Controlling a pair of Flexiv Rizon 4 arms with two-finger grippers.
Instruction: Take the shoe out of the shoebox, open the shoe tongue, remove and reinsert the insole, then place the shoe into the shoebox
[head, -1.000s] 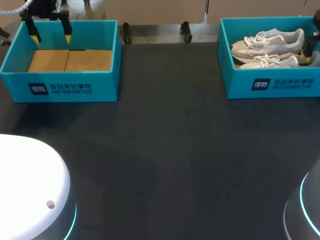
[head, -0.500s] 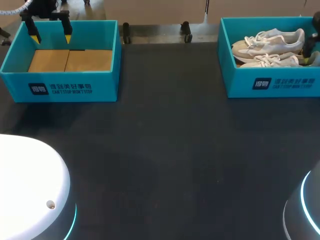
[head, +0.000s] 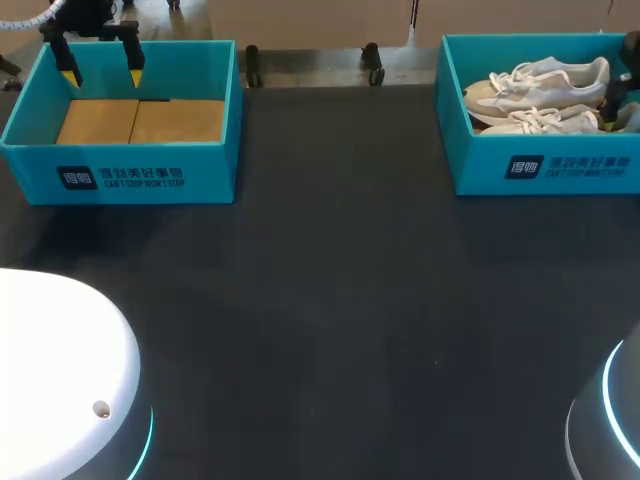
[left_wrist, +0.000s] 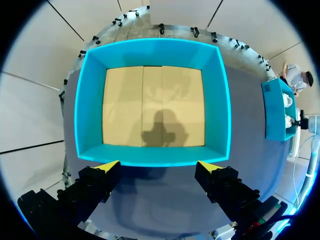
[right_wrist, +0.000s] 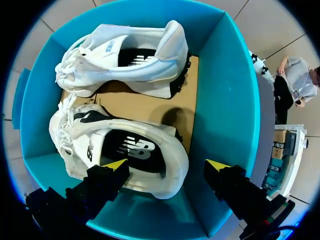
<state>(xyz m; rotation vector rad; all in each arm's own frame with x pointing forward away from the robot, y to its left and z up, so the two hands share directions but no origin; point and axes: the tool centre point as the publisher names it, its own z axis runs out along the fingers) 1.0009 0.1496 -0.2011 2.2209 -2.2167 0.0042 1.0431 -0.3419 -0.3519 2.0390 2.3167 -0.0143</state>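
Two shoes (head: 545, 85) lie side by side in the right shoebox (head: 585, 172).

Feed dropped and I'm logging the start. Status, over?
Left gripper open above empty shoebox. Right gripper open over heel of nearer shoe. Far shoe beside it, both in right shoebox. Nothing blocking.

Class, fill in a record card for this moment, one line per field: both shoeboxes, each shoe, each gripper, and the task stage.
Left shoebox: teal, no shoes, bare cardboard floor
Right shoebox: teal, holds two white shoes
Far shoe: lying sole down
Near shoe: lying sole down, heel end under the right gripper
Left gripper: open, over one wall of the left shoebox, holding nothing
Right gripper: open, above the near shoe's heel, holding nothing
Task stage: no shoe taken out yet
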